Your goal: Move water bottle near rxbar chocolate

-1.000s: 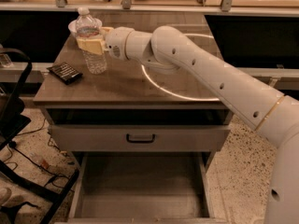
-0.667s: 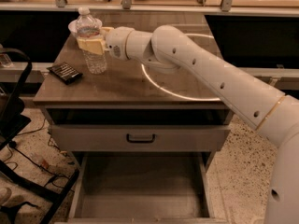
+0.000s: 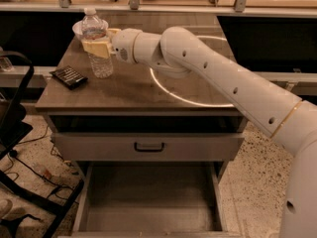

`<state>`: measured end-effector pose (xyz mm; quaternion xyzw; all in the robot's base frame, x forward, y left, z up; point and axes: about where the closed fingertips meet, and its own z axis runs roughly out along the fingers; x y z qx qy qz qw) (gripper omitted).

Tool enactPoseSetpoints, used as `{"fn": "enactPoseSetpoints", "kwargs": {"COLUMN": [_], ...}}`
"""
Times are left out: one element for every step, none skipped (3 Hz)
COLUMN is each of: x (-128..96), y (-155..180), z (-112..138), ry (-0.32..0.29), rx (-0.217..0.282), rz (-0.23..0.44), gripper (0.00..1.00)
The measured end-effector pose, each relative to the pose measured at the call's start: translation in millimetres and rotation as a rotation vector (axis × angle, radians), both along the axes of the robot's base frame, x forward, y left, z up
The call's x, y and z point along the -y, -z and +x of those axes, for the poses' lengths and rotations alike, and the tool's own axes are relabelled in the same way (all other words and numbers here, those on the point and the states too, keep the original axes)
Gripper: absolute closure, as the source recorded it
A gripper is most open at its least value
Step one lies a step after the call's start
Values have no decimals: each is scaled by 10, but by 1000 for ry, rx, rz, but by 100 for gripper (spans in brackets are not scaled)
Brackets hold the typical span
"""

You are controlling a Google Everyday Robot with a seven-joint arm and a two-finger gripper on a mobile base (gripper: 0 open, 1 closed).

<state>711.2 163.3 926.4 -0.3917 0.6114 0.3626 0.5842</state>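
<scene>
water bottle (image 3: 102,66), where was it? asked the fellow beside me.

at the left part of the table (image 3: 129,90), i said, going by the one camera view. it was upright, cap on, in front of the white bowl (image 3: 77,29). whether its base rested on the wood or hung just above it, i could not tell.

and the gripper?

the gripper (image 3: 95,47) was at the bottle's middle, reached in from the right on the long white arm (image 3: 218,78). its tan fingers (image 3: 102,48) were opening around the label band, so the jaws were wide and letting go of the bottle.

where was the rxbar chocolate?

the rxbar chocolate (image 3: 69,77) lay flat near the table's left edge, to the front and left of the bottle. the two were near each other but apart, with bare wood between them.

so how far along was it?

i judged the grasp done and the carry done. what was left, as far as i could see, was to finish letting go of the bottle without tipping it.

anything else about?

a pale ring (image 3: 198,101) marked the tabletop under the arm, and the lower drawer (image 3: 148,197) below stood pulled out.
</scene>
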Motion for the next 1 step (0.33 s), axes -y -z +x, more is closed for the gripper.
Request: {"fn": "enactPoseSetpoints", "kwargs": {"x": [-1], "y": [-1], "z": [0], "ry": [0], "rx": [0], "rz": [0], "gripper": [14]}}
